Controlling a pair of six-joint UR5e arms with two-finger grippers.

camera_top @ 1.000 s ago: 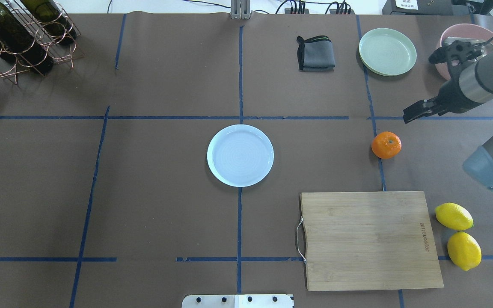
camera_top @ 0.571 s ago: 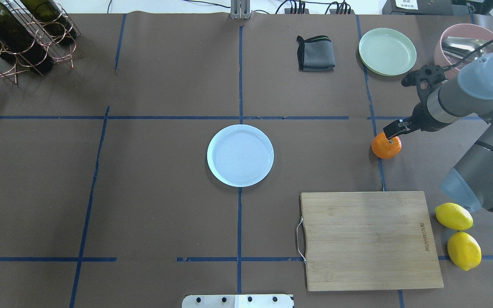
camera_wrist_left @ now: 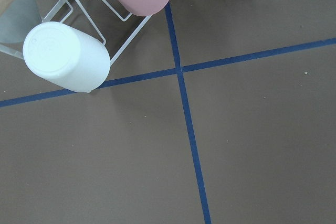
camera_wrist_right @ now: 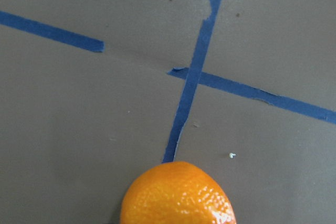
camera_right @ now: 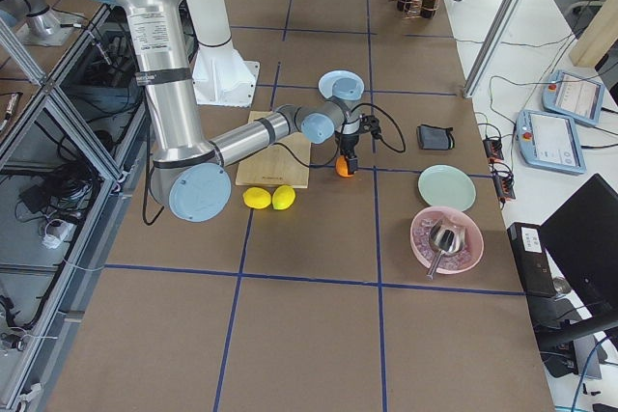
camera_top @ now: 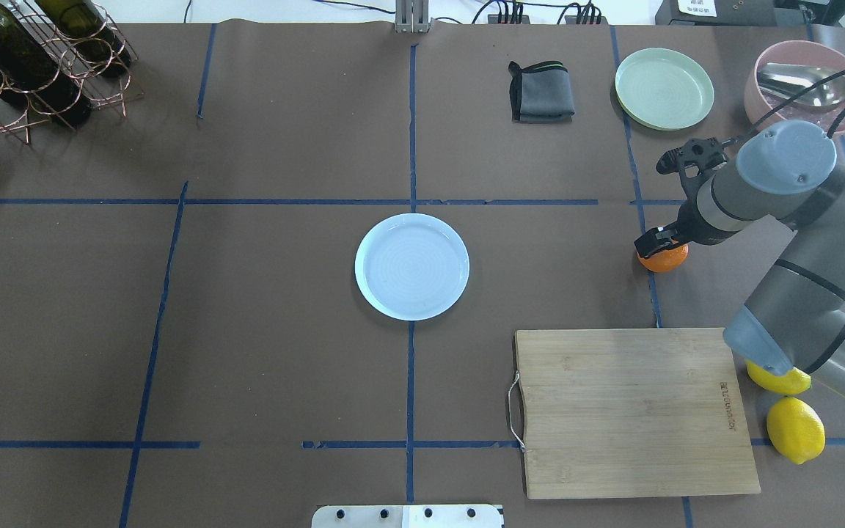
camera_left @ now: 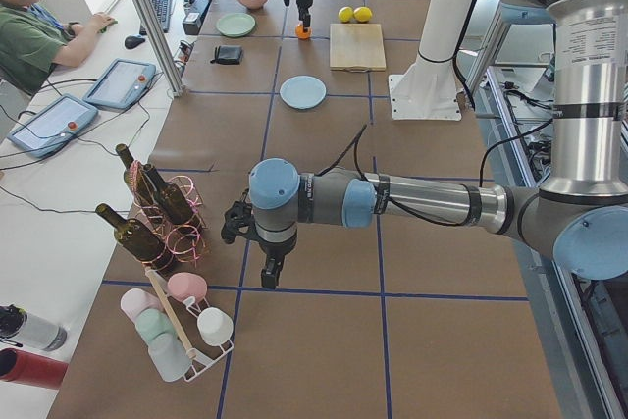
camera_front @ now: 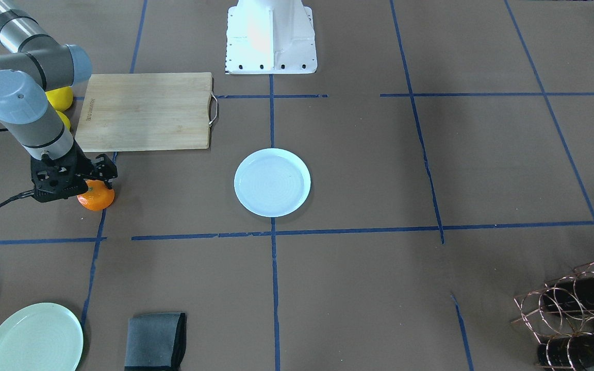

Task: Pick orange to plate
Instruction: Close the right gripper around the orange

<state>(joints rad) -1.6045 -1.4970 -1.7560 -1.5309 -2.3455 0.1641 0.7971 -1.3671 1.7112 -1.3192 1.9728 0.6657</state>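
At the surface's [camera_top: 283, 352] right side, the right gripper [camera_top: 661, 244] hangs straight down over the orange [camera_top: 664, 260], jaws spread wide to either side of it and not yet closed, set up, I judge, for a top grasp. The orange rests on a blue tape line, well apart from the plate [camera_top: 411, 266] at the centre. The cutting board [camera_top: 635, 411], two lemons [camera_top: 795, 429], green plate [camera_top: 664, 89] and folded cloth [camera_top: 541, 92] all lie off the straight path between them. The left gripper [camera_left: 267, 270] hovers far off by the bottle rack [camera_left: 162, 208] — I cannot tell its opening.
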